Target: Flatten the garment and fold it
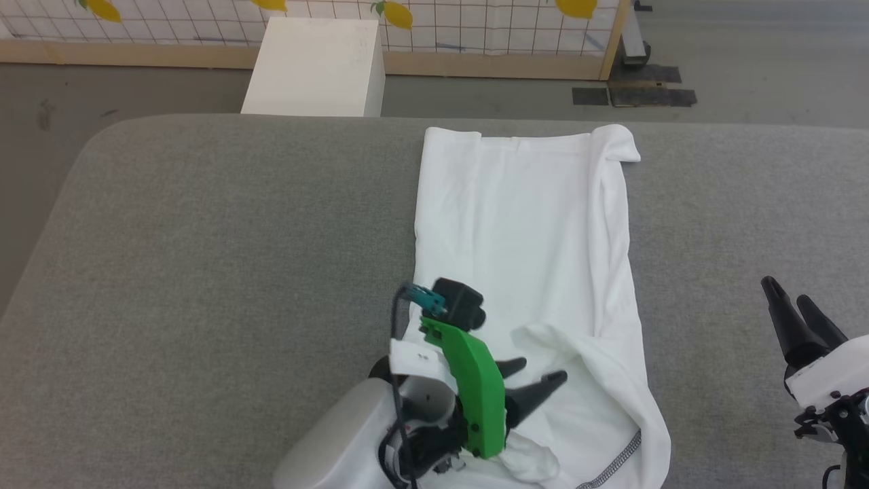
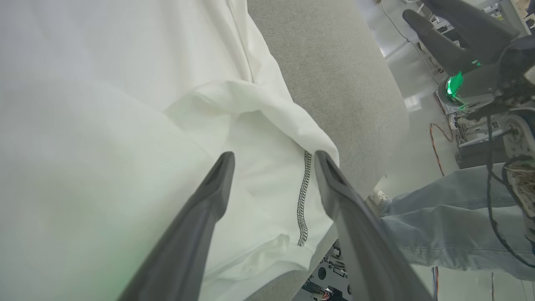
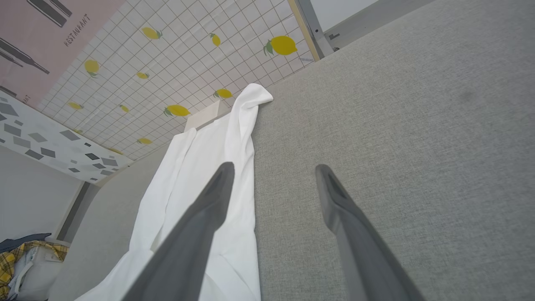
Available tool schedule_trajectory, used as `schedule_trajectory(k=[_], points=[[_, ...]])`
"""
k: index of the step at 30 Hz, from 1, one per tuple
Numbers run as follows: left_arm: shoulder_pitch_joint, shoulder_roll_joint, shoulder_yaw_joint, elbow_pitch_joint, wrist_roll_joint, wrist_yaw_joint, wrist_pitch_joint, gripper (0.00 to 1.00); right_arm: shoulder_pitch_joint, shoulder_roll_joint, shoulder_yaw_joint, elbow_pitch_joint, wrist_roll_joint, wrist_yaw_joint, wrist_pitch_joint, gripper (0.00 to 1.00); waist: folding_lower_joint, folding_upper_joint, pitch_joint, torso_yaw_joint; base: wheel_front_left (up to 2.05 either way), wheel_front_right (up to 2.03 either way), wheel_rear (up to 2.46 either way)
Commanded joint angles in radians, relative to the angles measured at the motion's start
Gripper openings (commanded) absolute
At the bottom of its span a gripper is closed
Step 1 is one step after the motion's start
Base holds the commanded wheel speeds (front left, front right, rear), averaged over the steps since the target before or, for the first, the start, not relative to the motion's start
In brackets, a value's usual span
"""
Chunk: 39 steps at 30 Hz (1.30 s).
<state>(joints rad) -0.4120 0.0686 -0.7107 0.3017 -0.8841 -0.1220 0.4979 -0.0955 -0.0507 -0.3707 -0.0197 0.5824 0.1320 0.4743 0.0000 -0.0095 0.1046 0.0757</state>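
Up and left of the left gripper (image 1: 540, 372), past the far edge of the grey, coarse-woven padded tabletop (image 1: 204, 272), stands a rigid white rectangular box (image 1: 319, 68). That gripper, carried on a green plastic bracket (image 1: 475, 380), hovers over the near end of the plain white, thin-knit long-sleeved garment (image 1: 523, 224). Its two long dark fingers are spread with nothing between them. The garment lies as a long folded strip running away from the gripper, with its right edge rolled into a soft ridge and a loose flap bunched just right of the fingertips. The left wrist view adds a grey zigzag seam (image 2: 304, 196) beside the fingertips and a person's leg in pale blue jeans (image 2: 439, 221) beyond the table. Well to the right, the right gripper (image 1: 786, 291) hangs over bare tabletop, fingers parted and empty. Its wrist view adds a lemon-printed gridded wall (image 3: 175, 83).
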Motion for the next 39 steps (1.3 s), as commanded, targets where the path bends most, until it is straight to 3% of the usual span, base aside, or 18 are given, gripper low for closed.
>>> schedule_trajectory(k=[1, 7, 16, 21, 31, 39], points=[[-0.013, 0.014, 0.027, -0.021, -0.025, 0.005, -0.01, 1.0, 0.019, 0.0, 0.001, 0.004, 0.006, -0.001, -0.007, 1.0, 0.0, 0.0093, -0.021, 0.009, 0.0, 0.0, 0.0], [-0.025, 0.075, 0.171, -0.113, -0.014, 0.056, -0.153, 1.0, 0.024, 0.0, 0.015, 0.012, 0.012, -0.001, -0.018, 1.0, 0.0, 0.0093, -0.047, 0.014, 0.0, 0.0, 0.0], [0.033, 0.21, 0.361, -0.142, 0.164, 0.166, -0.524, 1.0, 0.032, 0.0, 0.033, 0.007, 0.009, -0.001, -0.025, 1.0, 0.0, 0.0093, -0.056, 0.001, 0.0, 0.0, 0.0], [0.114, 0.254, 0.414, -0.12, 0.231, 0.231, -0.658, 1.0, 0.037, 0.0, 0.034, -0.003, 0.007, -0.001, -0.028, 1.0, 0.0, 0.0093, -0.04, -0.007, 0.0, 0.0, 0.0], [0.166, 0.231, 0.446, -0.181, 0.303, 0.29, -0.748, 1.0, -0.037, 0.0, 0.042, -0.02, -0.073, -0.001, 0.018, 1.0, 0.0, 0.0093, 0.056, 0.001, 0.0, 0.0, 0.0], [0.11, 0.177, 0.453, -0.261, 0.365, 0.289, -0.759, 1.0, -0.38, -0.064, 0.117, 0.071, -0.224, -0.001, 0.17, 1.0, 0.0, 0.0093, 0.209, 0.038, 0.0, 0.0, 0.0]])
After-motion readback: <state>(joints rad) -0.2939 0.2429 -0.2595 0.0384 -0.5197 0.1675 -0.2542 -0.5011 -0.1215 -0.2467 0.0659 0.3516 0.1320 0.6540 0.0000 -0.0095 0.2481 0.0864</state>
